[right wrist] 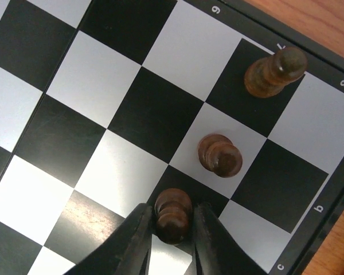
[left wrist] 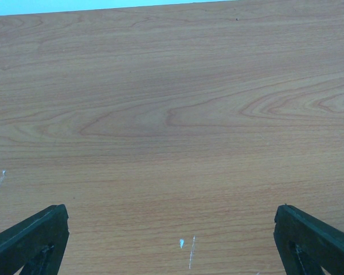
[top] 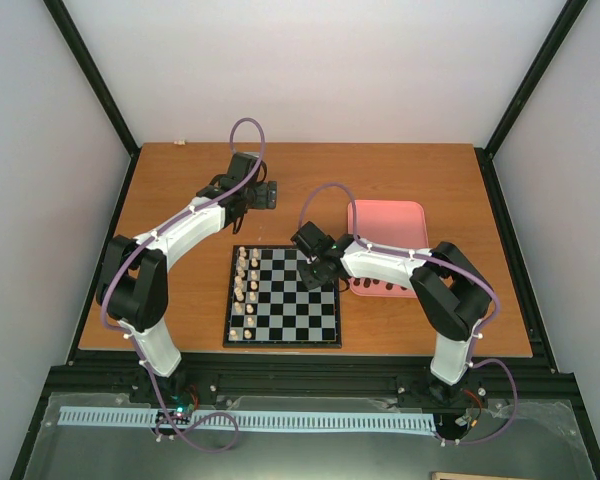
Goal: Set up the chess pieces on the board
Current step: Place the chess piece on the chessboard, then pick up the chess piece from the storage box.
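1. Right gripper (right wrist: 172, 209) — the jaws are drawn narrow about a dark pawn (right wrist: 173, 220). The pawn stands upright between the two fingers (right wrist: 136, 243) on a dark square of the board (right wrist: 83, 77). Whether the pads clamp the pawn or stand just clear of it cannot be told.
2. Ahead of those fingertips and to their right, two more chess pieces continue the line. A second dark piece (right wrist: 219, 156) stands on the adjoining light square. A taller dark piece (right wrist: 273, 71) stands on the dark square after it, by the numbered frame.
3. Left gripper (left wrist: 172, 226) — the fingers are spread wide with nothing between them. Only the bare wooden table (left wrist: 172, 114) lies beneath and ahead.
4. Only the top view shows the pale pieces (top: 245, 290), ranked along the board edge opposite the right gripper. It also shows the pink tray (top: 388, 222) just beside that gripper's arm and the left gripper off the board, well apart from every piece.
5. Only the right wrist view resolves the single dark pieces and the squares they occupy.
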You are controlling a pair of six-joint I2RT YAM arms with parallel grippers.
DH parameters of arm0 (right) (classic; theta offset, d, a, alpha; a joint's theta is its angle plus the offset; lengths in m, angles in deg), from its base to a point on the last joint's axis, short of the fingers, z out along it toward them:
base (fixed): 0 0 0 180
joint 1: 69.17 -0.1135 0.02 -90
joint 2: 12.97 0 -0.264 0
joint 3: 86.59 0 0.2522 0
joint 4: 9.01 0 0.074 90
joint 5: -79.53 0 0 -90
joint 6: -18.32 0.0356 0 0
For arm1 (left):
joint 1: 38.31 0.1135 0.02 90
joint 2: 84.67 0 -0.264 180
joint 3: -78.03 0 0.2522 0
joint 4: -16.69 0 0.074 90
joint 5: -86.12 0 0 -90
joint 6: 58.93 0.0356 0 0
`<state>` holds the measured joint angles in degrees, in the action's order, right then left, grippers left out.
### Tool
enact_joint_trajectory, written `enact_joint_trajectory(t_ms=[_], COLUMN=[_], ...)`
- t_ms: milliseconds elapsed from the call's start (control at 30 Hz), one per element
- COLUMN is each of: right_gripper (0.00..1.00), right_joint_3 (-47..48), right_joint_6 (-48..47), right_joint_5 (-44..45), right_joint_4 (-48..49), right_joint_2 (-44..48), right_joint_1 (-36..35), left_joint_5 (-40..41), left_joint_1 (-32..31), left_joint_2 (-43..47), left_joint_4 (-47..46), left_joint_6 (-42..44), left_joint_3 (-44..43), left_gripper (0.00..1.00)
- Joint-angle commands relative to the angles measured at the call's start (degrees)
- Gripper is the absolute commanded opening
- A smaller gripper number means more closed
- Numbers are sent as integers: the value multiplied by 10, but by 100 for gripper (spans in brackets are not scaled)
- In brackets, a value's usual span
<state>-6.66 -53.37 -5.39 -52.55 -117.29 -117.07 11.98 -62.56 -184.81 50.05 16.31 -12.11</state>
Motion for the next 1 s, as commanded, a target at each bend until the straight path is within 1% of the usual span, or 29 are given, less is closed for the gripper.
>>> enact_joint_trajectory(t_ms=[0, 100, 267, 333, 433, 500, 633, 833, 967], right_gripper=[24, 30, 34, 38, 48, 52, 52, 52, 52], right_joint_3=[-2, -8, -15, -17, -27, -36, -63, -113, -122], right_joint_6=[-3, -5, -10, -11, -7, -1, 2, 0, 1], right_joint_5=[-1, 2, 6, 19, 48, 71, 89, 96, 96], right_joint_4=[1, 1, -4, -14, -26, -35, -45, -28, -13], right_joint_2=[15, 29, 63, 93, 141, 172, 202, 189, 166], right_joint_1=[3, 3, 3, 3, 3, 11, 68, 187, 214], left_joint_5=[2, 2, 2, 3, 2, 1, -2, -6, -8], left_joint_1=[3, 3, 3, 3, 3, 3, 3, 3, 3], left_joint_2=[-8, -8, -9, -9, -9, -10, -9, -8, -8], left_joint_4=[4, 4, 4, 5, 4, 5, 5, 4, 4], left_joint_6=[-3, -3, -3, -3, -3, -2, -3, -4, -4], left_joint_3=[-21, -22, -22, -22, -22, -23, -24, -22, -23], left_gripper=[100, 100, 100, 100, 100, 100, 100, 100, 100])
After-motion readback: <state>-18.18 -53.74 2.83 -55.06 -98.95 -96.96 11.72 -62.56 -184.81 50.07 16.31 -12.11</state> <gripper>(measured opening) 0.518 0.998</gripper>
